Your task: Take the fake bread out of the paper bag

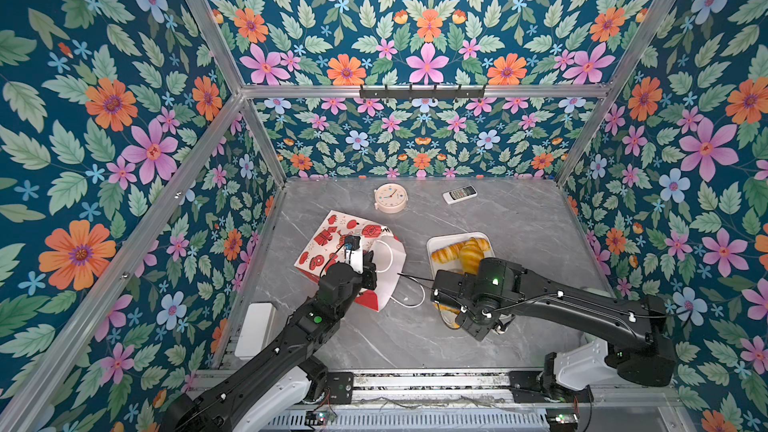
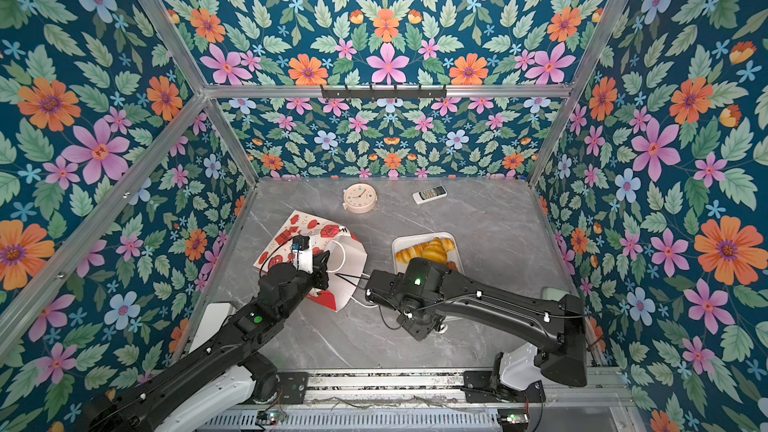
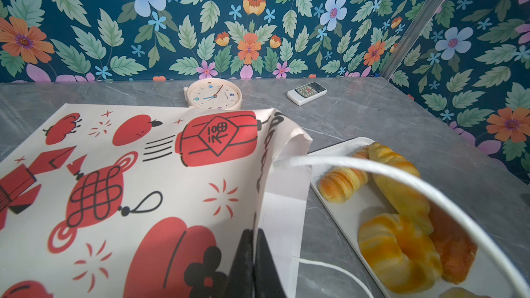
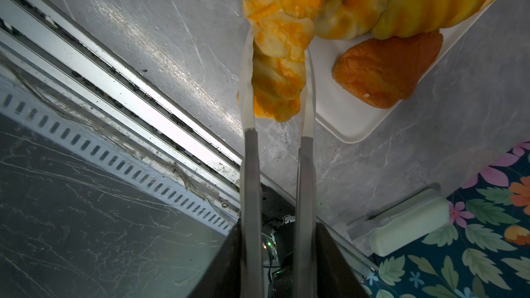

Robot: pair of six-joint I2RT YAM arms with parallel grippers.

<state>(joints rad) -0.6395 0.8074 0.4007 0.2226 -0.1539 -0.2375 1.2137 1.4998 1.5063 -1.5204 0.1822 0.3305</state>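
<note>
The paper bag (image 1: 332, 243) (image 2: 286, 238) lies tilted on the grey table, with its red-printed side (image 3: 143, 182) up and its mouth toward the tray. My left gripper (image 1: 370, 272) (image 3: 253, 233) is shut on the bag's rim at the mouth. Several pieces of fake bread (image 1: 461, 251) (image 3: 395, 184) lie on the white tray (image 1: 432, 243) (image 4: 344, 121). My right gripper (image 4: 278, 50) is shut on a twisted golden pastry (image 4: 278, 81) over the tray's near corner. In both top views the right arm hides most of that pastry. The bag's inside is hidden.
A round clock (image 1: 390, 198) and a remote (image 1: 459, 194) lie near the back wall. The bag's white cord handles (image 1: 409, 305) (image 3: 401, 176) trail toward the tray. A white box (image 1: 255, 330) sits front left and a pale green object (image 4: 410, 225) front right.
</note>
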